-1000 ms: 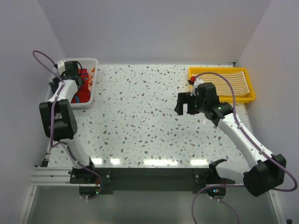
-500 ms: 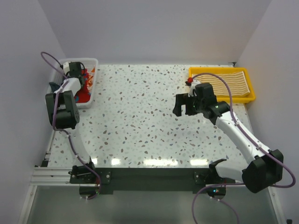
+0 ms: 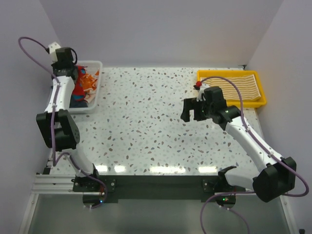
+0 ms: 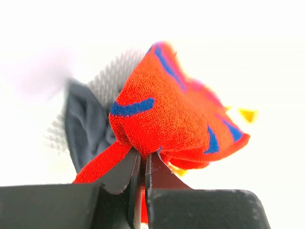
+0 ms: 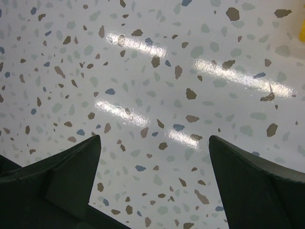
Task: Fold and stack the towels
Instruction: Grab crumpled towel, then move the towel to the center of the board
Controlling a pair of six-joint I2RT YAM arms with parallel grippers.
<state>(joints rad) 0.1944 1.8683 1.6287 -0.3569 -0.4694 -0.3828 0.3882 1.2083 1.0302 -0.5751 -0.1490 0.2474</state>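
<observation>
Left end effector [image 4: 143, 164] clamps a bunch of the soft, floppy red towel [image 4: 167, 114], better held by a corner; right end effector [image 5: 152, 143] gapes empty

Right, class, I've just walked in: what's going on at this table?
The left hand is shut on a red towel with blue marks, holding it up at the white basket in the far left corner. The right hand hangs open over the table, holding nothing. A striped towel lies in the yellow tray.
</observation>
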